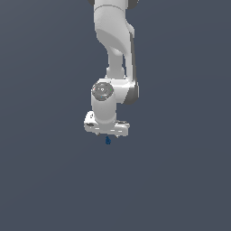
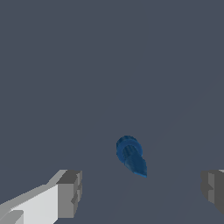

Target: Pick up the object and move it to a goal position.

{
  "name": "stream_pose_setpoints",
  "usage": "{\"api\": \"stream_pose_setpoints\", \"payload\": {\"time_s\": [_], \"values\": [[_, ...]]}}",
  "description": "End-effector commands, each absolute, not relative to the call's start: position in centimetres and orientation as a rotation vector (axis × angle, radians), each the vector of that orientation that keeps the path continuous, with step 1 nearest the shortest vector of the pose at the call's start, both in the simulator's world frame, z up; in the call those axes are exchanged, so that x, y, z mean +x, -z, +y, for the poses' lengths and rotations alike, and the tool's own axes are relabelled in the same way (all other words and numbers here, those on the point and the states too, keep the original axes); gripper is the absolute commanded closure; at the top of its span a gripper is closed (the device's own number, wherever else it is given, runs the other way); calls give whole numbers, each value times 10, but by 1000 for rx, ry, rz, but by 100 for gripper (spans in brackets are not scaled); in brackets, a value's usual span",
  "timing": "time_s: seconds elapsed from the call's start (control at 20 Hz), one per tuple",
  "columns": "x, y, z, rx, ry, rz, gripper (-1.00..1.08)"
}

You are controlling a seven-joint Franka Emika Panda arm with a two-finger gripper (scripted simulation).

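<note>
The object is a tiny dark blue blob-like piece on the plain grey ground, showing just below the white gripper in the exterior view. In the wrist view the object lies between and a little ahead of the two grey fingertips, which stand wide apart. The gripper is open and holds nothing. No goal marker shows in either view.
The white arm comes down from the top of the exterior view to the gripper. The ground is a flat dark grey surface with nothing else on it in view.
</note>
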State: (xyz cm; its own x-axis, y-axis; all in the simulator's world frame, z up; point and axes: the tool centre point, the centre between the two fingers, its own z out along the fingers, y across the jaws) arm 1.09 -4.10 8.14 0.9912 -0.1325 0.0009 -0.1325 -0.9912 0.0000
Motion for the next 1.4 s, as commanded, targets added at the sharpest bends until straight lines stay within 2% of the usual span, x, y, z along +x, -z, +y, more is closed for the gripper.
{"api": "stream_pose_setpoints", "payload": {"time_s": [0.0,0.45,0.5,1.05,1.35], "values": [[10,-69,-41,3134,0,-211,-92],[11,-42,-42,3134,0,-214,-92],[11,-42,-42,3134,0,-214,108],[11,-43,-42,3134,0,-214,108],[15,-59,-42,3134,0,-214,108]]}}
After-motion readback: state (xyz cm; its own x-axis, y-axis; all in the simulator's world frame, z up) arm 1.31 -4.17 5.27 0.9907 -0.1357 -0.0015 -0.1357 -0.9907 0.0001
